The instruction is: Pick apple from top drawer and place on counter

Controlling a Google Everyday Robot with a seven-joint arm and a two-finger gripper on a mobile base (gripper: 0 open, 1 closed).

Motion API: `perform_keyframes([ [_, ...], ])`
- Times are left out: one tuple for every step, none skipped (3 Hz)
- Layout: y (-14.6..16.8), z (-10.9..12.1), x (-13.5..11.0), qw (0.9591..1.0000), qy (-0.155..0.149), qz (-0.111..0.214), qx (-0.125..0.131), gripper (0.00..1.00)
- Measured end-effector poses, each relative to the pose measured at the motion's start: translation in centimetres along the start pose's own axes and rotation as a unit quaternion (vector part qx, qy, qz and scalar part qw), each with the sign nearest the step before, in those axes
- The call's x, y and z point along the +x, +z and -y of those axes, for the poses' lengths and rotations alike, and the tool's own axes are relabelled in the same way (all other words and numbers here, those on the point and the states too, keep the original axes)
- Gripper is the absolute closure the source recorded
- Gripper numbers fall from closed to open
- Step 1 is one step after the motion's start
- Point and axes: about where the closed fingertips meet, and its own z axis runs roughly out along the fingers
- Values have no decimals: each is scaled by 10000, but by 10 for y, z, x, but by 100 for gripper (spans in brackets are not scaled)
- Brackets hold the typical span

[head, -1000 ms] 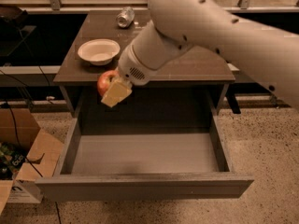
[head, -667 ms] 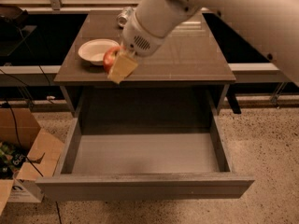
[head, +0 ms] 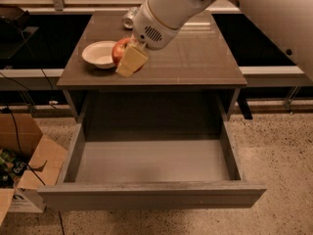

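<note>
I read the claw [head: 128, 58] pinching the apple [head: 119, 49] well above the surface [head: 195, 58], with the white bowl [head: 98, 56] just beside it and the open drawer [head: 151, 194] below.

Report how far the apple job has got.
Done: the apple is out of the drawer, which stands open and empty. In hand: the gripper holds it above the counter, beside the bowl. Left: set it down and release.

The gripper [head: 126, 58] clasps the apple [head: 119, 50] above the counter [head: 195, 58], beside the bowl [head: 97, 54].
</note>
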Motion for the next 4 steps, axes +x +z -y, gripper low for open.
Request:
perform_keyframes([
  [-7,28,20,9994,298,60,161,100],
  [-18,63,40,9984,464,7,314,100],
  [-28,98,59,9969,650,-38,437,100],
  [-24,128,85,9942,948,-106,493,100],
])
